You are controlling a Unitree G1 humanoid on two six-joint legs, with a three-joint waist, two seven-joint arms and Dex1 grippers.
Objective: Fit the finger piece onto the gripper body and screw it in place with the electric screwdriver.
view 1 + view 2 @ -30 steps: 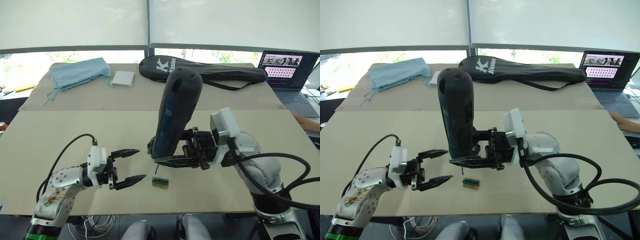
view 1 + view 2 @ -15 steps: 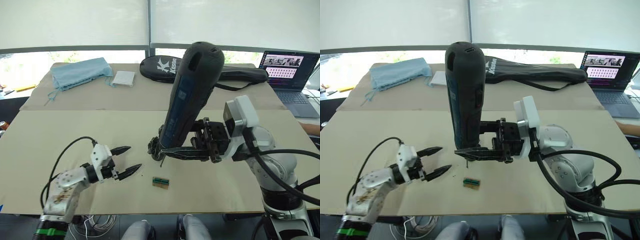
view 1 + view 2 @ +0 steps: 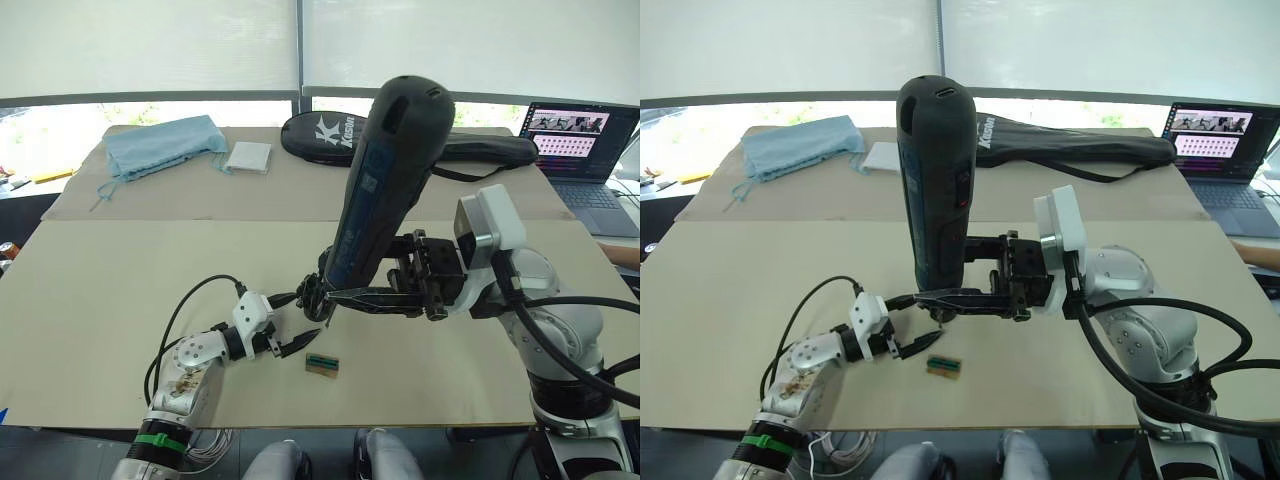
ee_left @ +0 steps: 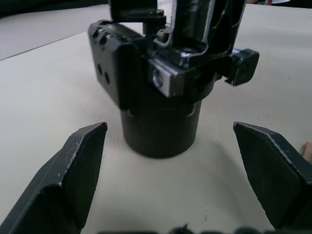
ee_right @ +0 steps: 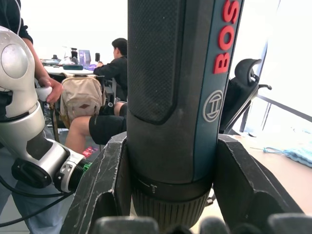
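Straddling the gripper body (image 4: 161, 92) near the table's (image 3: 120, 290) middle, the left gripper (image 4: 170, 175) stands open. The body looks rigid and light; its round base offers the firmest hold. Above, the right gripper (image 3: 975, 300) clamps the heavy electric screwdriver (image 3: 938, 180). A second ago the left gripper waited further left.

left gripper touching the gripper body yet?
Apart. In the left wrist view, the left gripper is open, with bare table showing between each finger and the gripper body's round base standing between them.
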